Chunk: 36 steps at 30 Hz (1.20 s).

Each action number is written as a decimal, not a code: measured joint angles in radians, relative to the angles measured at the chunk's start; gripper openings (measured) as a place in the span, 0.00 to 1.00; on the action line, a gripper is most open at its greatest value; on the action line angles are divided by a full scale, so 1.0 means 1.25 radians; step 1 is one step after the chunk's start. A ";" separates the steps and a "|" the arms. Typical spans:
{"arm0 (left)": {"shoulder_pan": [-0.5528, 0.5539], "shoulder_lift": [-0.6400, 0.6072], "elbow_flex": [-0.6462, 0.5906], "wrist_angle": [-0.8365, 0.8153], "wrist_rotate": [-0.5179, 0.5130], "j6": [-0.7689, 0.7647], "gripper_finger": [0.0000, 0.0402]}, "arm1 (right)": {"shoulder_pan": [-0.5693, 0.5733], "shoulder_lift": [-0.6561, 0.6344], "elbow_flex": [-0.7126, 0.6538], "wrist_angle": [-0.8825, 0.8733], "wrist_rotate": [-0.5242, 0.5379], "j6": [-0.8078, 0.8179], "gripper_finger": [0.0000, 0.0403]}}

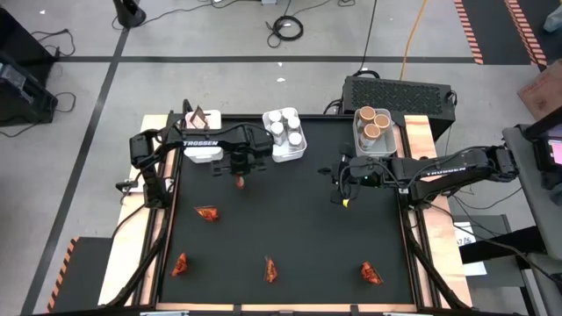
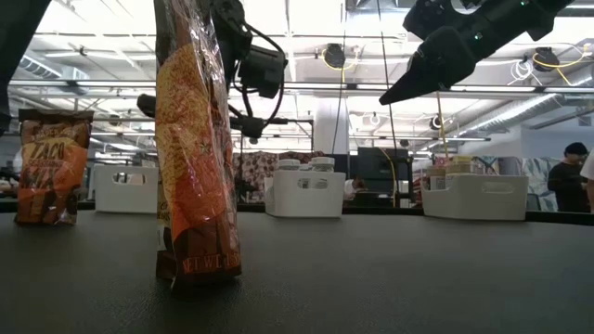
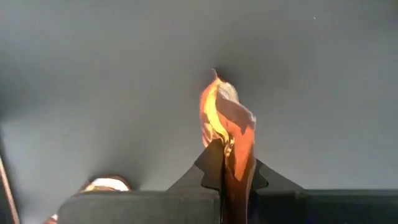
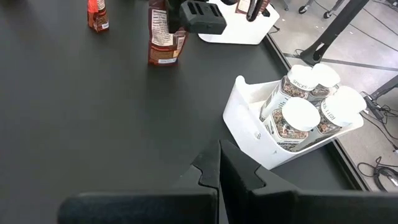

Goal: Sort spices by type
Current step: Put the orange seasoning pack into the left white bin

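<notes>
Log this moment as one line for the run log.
left hand: shut on spice packet, near left bin | right hand: shut, empty, waiting | four packets loose on table

three white bins (image 1: 286,151) along the black table's (image 1: 290,219) far edge

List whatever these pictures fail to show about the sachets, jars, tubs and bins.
- Left bin: high view, the left arm covers most of it, so its full contents stay unseen.
- Held sachet: left wrist view, the shut left gripper hides its lower end; print unreadable.
- Tubs: contents hidden under tan tops in every view.
- Jars: right wrist view, labels partly hidden by the bin wall.
- Loose sachets: print only partly readable.
</notes>
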 joint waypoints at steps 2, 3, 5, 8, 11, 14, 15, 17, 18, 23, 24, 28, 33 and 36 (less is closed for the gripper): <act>0.000 0.000 0.000 -0.004 -0.001 0.034 0.02 | 0.000 0.000 0.000 0.000 0.000 0.000 0.00; 0.000 0.000 0.000 -0.011 -0.002 0.044 0.01 | 0.000 0.000 0.000 0.000 0.000 0.000 0.00; 0.000 -0.004 0.000 -0.016 -0.001 0.049 0.01 | 0.000 0.000 0.000 0.000 0.000 0.000 0.00; 0.011 -0.025 0.025 -0.026 0.000 0.088 0.01 | 0.000 0.000 0.000 0.000 0.000 0.000 0.00; 0.039 -0.060 0.059 -0.062 -0.004 0.140 0.01 | 0.000 0.000 0.000 0.000 0.000 0.000 0.00; 0.075 -0.100 0.098 -0.085 -0.004 0.202 0.00 | 0.000 0.000 0.000 0.000 0.000 0.000 0.00; 0.091 -0.114 0.109 -0.105 -0.004 0.227 0.00 | 0.000 0.000 0.000 0.001 0.000 0.000 0.00; 0.128 -0.138 0.131 -0.145 -0.012 0.264 0.00 | 0.000 0.000 0.000 0.001 0.000 0.000 0.00; 0.148 -0.146 0.143 -0.160 -0.022 0.283 0.00 | 0.000 0.000 0.000 0.001 0.000 0.000 0.00; 0.265 -0.183 0.196 -0.222 -0.054 0.406 0.00 | 0.000 0.000 0.000 0.001 0.000 0.000 0.00; 0.290 -0.189 0.204 -0.222 -0.055 0.433 0.00 | 0.000 0.000 0.000 0.001 0.000 0.000 0.00; 0.392 -0.194 0.222 -0.220 -0.070 0.543 0.00 | 0.000 0.000 0.000 0.001 0.000 0.000 0.00; 0.502 -0.162 0.213 -0.209 -0.073 0.671 0.00 | 0.000 0.000 0.000 0.001 0.000 0.000 0.00; 0.549 -0.138 0.213 -0.180 -0.072 0.745 0.00 | 0.000 0.000 0.000 0.001 0.000 0.000 0.00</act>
